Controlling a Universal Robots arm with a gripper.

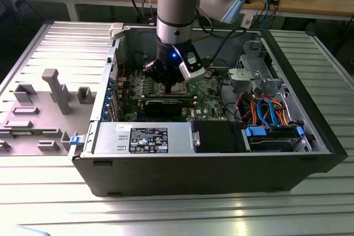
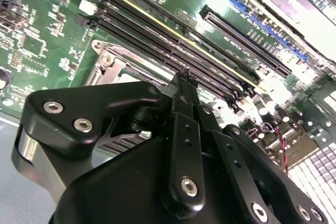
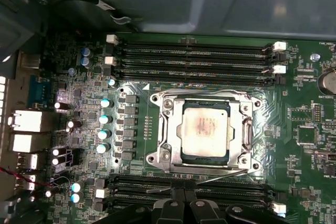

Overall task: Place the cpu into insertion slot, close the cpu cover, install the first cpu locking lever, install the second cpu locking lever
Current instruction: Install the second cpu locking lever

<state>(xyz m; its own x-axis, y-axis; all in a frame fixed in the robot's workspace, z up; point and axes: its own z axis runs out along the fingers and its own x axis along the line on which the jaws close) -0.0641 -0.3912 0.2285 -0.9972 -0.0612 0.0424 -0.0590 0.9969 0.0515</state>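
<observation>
Inside the open computer case (image 1: 310,136), the gripper (image 1: 168,78) hangs low over the green motherboard (image 1: 207,95), just above the socket area. From the first wrist view, the cpu (image 3: 205,129) sits flat in the insertion slot (image 3: 185,157), its silvery top smeared with a pale, pinkish residue that leaves some marking visible. The cpu cover (image 3: 243,124) lies closed around it as a metal frame, the chip showing through its window. Thin wire levers (image 3: 210,178) cross below the frame, beside the long black memory slots (image 3: 194,59). The black fingers (image 2: 184,90) seem drawn close together at the tips, with nothing between them. A black label (image 1: 148,139) sits on the grey power supply (image 1: 141,137); its print is too small to read.
</observation>
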